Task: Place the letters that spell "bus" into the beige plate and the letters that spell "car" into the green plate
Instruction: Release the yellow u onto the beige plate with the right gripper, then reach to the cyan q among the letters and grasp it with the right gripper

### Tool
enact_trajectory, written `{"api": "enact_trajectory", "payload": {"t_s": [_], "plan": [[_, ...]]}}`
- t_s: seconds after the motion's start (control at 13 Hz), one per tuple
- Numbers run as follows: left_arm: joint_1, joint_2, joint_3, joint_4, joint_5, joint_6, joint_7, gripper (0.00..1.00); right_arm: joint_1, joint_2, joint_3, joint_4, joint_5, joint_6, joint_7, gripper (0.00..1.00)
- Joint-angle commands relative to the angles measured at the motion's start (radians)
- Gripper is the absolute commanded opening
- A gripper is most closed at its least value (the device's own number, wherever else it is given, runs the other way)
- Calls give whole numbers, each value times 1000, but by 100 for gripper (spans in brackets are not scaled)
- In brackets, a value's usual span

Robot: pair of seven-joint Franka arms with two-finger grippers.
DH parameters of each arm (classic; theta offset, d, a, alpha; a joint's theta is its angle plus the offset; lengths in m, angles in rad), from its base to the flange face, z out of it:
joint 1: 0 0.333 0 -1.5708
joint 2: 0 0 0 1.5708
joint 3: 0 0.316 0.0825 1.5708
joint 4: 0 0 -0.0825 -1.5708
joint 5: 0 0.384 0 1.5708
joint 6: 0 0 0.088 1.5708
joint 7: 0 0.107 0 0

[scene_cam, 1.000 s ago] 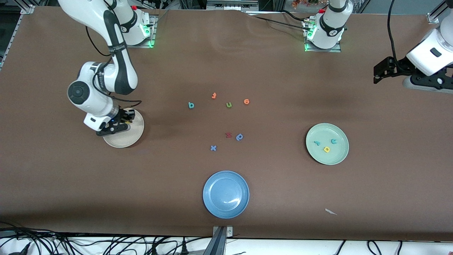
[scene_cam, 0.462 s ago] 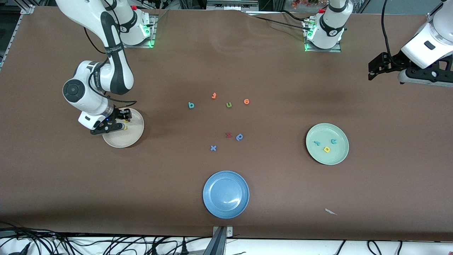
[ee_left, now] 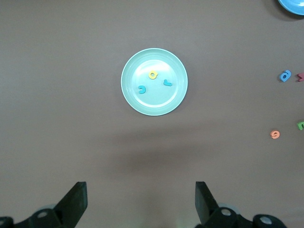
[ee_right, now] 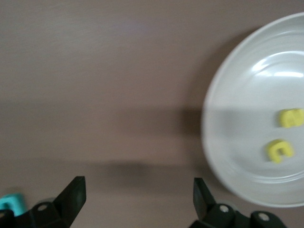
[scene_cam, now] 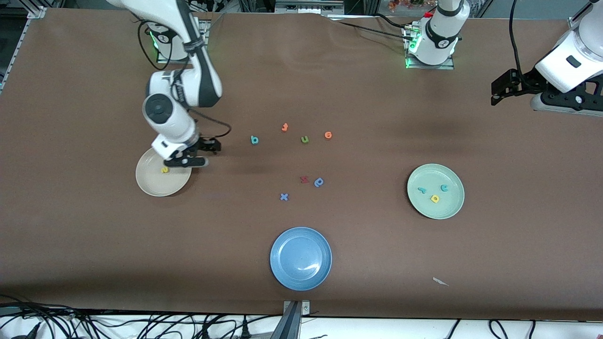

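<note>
My right gripper [scene_cam: 203, 151] hung over the table by the beige plate [scene_cam: 153, 186], fingers spread and empty; my left gripper [scene_cam: 499, 92] waited, also spread. The teal "b" [scene_cam: 255, 139] lay on the table, farther from the camera than the blue plate. I judged it light, soft foam, best pinched gently across its flat sides.

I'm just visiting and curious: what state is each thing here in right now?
beige plate: holds two yellow letters.
green plate: holds three letters.
blue plate: empty.
teal b: on the table, not yet plated.
right gripper: open, empty, beside the beige plate.
left gripper: open, waiting.
</note>
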Motion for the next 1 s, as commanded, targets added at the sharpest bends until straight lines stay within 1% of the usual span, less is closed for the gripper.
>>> {"api": "enact_trajectory", "payload": {"t_s": [0.0,0.08,0.23,0.38,0.46,0.62,0.77,0.92], "plan": [[-8,17,10,37,-25,-39,-12,100,27,-22,42,3,18,-7,66,100],[-8,17,10,37,-25,-39,-12,100,27,-22,56,3,18,-4,69,100],[-8,21,10,37,-25,-39,-14,100,27,-22,104,3,21,19,103,100],[-10,27,10,38,-19,-37,-14,100,27,-15,176,2,21,100,222,100],[-10,28,10,38,-17,-37,-14,100,27,-6,199,2,19,137,270,100],[-11,33,9,38,-15,-37,-15,100,25,16,204,26,16,143,261,100],[-11,33,9,38,-20,-37,-14,100,28,30,225,30,18,143,259,100],[-11,34,10,40,-22,-37,-14,100,28,47,231,31,19,143,261,99]]}}
